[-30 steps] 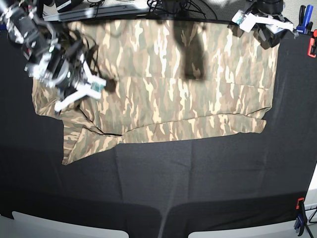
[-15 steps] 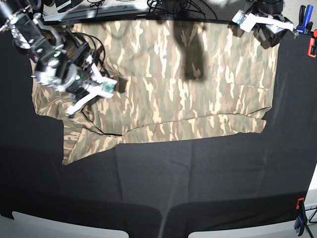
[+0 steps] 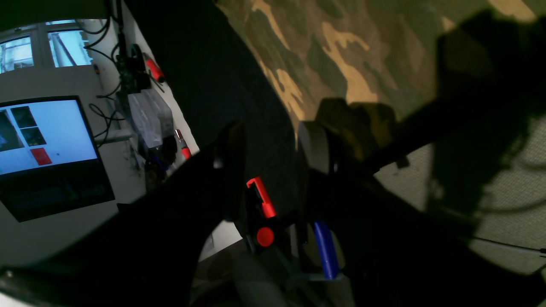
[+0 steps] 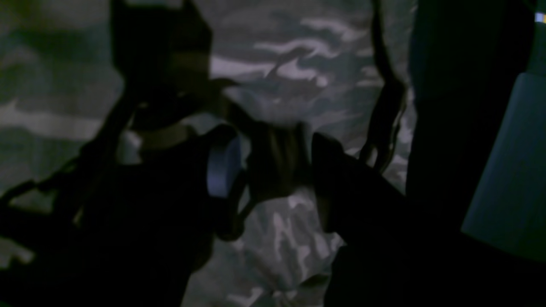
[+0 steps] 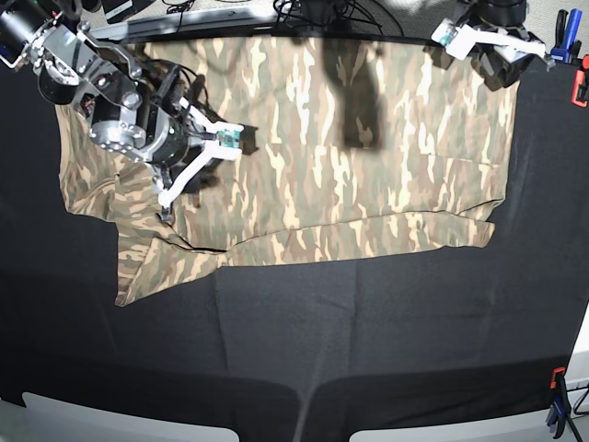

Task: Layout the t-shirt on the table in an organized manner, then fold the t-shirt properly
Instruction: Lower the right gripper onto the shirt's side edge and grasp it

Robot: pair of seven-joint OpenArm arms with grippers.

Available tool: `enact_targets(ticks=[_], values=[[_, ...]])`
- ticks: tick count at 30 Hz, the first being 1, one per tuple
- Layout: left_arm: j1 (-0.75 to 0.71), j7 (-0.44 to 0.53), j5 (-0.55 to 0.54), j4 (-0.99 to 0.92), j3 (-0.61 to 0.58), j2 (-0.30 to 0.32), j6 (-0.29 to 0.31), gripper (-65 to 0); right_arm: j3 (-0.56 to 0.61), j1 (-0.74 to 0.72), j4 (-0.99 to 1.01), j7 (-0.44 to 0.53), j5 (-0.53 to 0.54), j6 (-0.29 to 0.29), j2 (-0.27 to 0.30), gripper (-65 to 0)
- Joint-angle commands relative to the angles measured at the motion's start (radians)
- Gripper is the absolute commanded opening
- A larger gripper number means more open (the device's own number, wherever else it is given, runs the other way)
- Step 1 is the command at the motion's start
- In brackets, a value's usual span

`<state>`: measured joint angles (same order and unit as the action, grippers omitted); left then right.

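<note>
Across the far half of the table point(image 5: 368, 322) the t-shirt point(image 5: 304, 175) lies spread flat. Over its left part, the right gripper point(image 5: 198, 166) has its white fingers spread, nothing visibly between them. At the far right corner, the left gripper point(image 5: 488, 41) seems parted, though I cannot tell for sure.

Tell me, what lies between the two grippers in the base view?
Only the t-shirt, spread on the table, lies between the right gripper and the left gripper.
</note>
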<state>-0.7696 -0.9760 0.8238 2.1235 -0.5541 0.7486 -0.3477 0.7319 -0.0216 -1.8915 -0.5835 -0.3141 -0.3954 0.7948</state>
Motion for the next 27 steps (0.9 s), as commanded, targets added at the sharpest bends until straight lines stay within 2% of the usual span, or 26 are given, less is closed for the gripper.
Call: enact_targets(ticks=[1, 4, 5, 7, 9, 12, 14, 16, 18, 20, 22, 27], values=[[-0.006, -0.003, 0.02, 0.018, 0.004, 0.011, -0.013, -46.1, -0.011, -0.017, -0.013, 0.008, -0.013, 0.074, 0.011, -38.0], [-0.006, -0.003, 0.02, 0.018, 0.004, 0.011, -0.013, -46.1, -0.011, -0.018, -0.013, -0.006, -0.027, 0.261, -0.016, -38.1], [-0.006, -0.003, 0.021, 0.018, 0.004, 0.011, -0.013, -46.1, -0.011, -0.018, -0.013, -0.011, -0.027, 0.307, -0.024, -38.1], [-0.006, 0.001, 0.021, 0.018, 0.004, 0.011, -0.012, -46.1, -0.011, -0.017, -0.013, -0.037, -0.027, 0.351, -0.039, -38.1], [-0.006, 0.012, 0.026, 0.018, 0.004, 0.011, -0.012, -46.1, -0.012, -0.017, -0.013, -0.077, -0.027, 0.369, -0.05, -38.1], [-0.004, 0.037, 0.115, 0.018, 0.004, 0.011, -0.012, -46.0, -0.013, -0.017, -0.013, -0.154, -0.027, 0.415, -0.055, -38.1], [0.015, 0.058, 0.165, 0.018, 0.004, 0.011, -0.013, -46.0, -0.03, -0.017, -0.013, -0.216, -0.027, 0.422, -0.055, -38.1], [0.061, 0.069, 0.156, 0.018, 0.004, 0.011, -0.012, -46.1, -0.064, -0.016, -0.013, -0.286, -0.027, 0.422, -0.055, -38.1], [0.129, 0.064, 0.084, 0.018, 0.004, 0.011, 0.008, -46.1, -0.115, -0.016, -0.013, -0.357, -0.026, 0.422, -0.055, -38.1], [0.208, 0.062, -0.035, 0.018, 0.004, 0.011, 0.103, -46.1, -0.179, -0.014, -0.013, -0.391, -0.023, 0.423, -0.055, -38.1], [0.288, 0.074, -0.15, 0.018, 0.004, 0.011, 0.189, -46.1, -0.244, -0.008, -0.013, -0.393, -0.022, 0.423, -0.055, -38.1], [0.47, 0.171, -0.334, 0.017, 0.004, 0.011, 0.296, -46.1, -0.365, -0.008, -0.013, -0.377, 0.077, 0.422, -0.055, -38.1]])
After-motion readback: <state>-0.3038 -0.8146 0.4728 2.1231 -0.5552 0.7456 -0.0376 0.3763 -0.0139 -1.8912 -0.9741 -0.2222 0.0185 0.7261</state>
